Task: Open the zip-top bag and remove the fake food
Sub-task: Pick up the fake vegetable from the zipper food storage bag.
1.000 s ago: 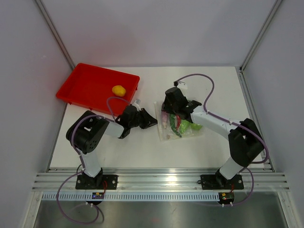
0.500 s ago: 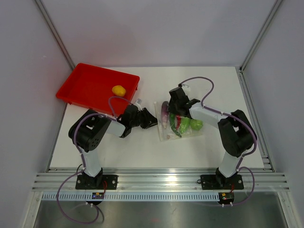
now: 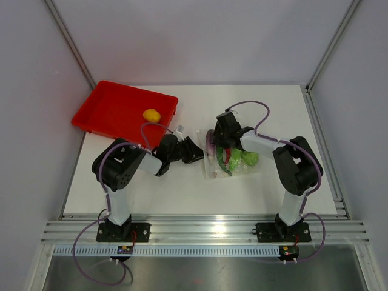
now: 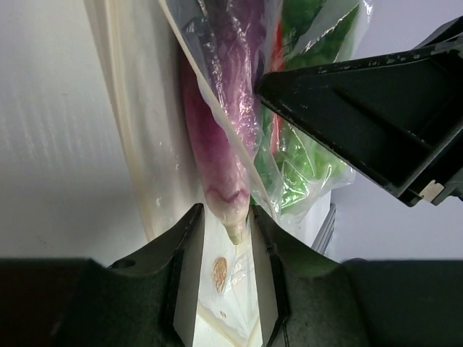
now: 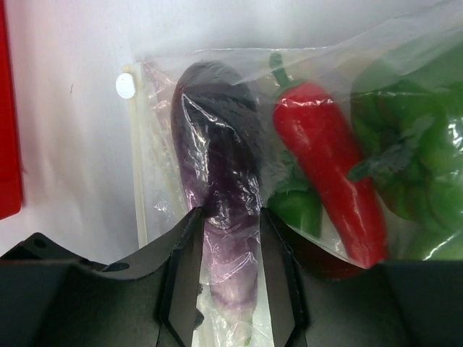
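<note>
red tray (image 3: 106, 115): table's far-left corner | white table (image 3: 182, 194) | metal rail (image 3: 206, 230): along near edge

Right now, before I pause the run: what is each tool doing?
Left tool: open, fingers either side of the eggplant tip.
Right tool: closing on the eggplant through the bag.
</note>
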Motion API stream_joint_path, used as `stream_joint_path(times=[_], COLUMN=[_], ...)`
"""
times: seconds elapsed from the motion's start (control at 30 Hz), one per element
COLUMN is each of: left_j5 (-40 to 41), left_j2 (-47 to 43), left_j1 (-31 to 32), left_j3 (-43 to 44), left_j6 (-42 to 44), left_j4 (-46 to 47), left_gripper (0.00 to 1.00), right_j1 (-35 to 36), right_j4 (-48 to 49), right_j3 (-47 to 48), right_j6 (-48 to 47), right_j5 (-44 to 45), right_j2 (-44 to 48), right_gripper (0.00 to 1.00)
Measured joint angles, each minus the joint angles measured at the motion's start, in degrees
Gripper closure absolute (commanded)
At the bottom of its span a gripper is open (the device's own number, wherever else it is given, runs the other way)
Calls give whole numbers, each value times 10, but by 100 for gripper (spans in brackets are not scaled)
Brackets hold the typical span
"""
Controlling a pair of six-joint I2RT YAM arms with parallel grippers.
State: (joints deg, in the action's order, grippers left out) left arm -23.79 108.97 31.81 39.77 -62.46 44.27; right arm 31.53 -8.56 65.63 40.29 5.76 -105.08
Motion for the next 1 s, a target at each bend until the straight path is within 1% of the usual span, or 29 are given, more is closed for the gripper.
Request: stream_joint_path(times=[0.1, 0.13, 0.17, 0.3, 0.4, 0.73, 0.8, 1.0], left_j5=[-1, -1, -1, 1, 3, 22, 26, 38], left_j2=[4, 6, 7, 8, 8, 8, 8, 8], left_j1=[3, 3, 5, 9, 10, 24, 26, 31], left_j3=[5, 7, 10, 21, 28, 63, 65, 76], left_j6=[1, 1, 3, 16, 25, 66, 72, 89], left_j4=[4, 4, 3, -20, -37, -92, -99, -122], left_gripper=[62, 61, 56, 51, 49, 49, 49, 51], right_j1=[0, 0, 0, -1, -1, -10, -13, -24], right_j4=[1, 2, 2, 7, 13, 32, 41, 45], right_j3=[0, 0, 0, 0, 0, -14, -24, -28], right_j6=[0, 1, 1, 4, 7, 25, 30, 41], right_j5=[-10, -10, -13, -24, -29, -53, -59, -88], right_j2=[0, -1, -2, -6, -7, -5, 0, 0], right_gripper=[57, 57, 57, 57, 57, 59, 60, 62])
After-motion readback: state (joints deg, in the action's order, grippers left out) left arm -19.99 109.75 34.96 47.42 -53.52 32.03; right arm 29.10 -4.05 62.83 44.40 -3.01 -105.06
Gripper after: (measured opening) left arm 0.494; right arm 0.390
